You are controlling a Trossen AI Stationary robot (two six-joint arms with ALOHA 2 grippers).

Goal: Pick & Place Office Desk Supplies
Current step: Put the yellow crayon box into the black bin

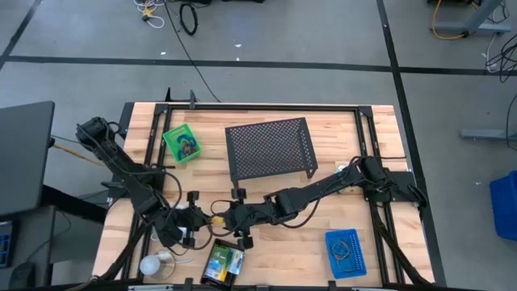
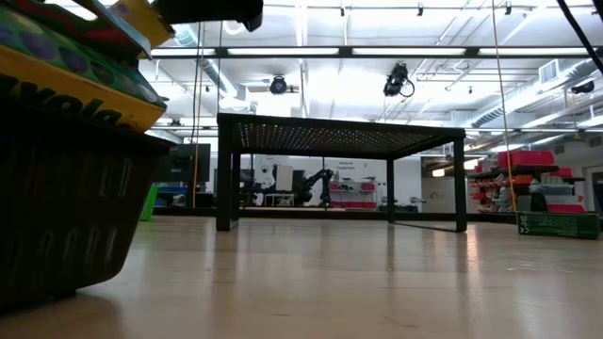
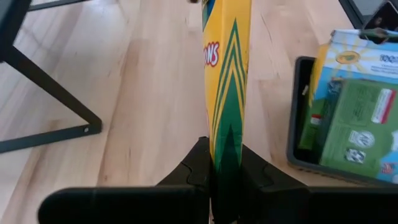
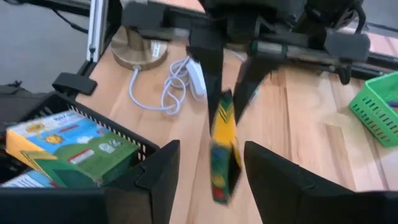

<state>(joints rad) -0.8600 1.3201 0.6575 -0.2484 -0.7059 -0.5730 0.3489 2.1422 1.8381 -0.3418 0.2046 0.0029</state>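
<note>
High view: left hand [image 1: 196, 217] and right hand [image 1: 229, 217] meet nose to nose near the table's front edge, left of centre; the yellow crayon box [image 1: 216, 217] sits between them. Black tray [image 1: 223, 263] w/ packets lies just frontward, at the front edge. Green tray [image 1: 182, 143] back-left, blue tray [image 1: 346, 252] front-right, black mesh shelf [image 1: 269, 149] mid-back.

Low view: only a bit of a hand seen, upper left; tray wall close up and the shelf.

Left wrist view: left hand pinched narrow on the box's end; box's long axis runs straight out from the fingers toward the right arm.

Right wrist view: right hand wide, fingers either side of the box's free end, not touching. Likely a handover; right hand is nearer the free end.
</note>
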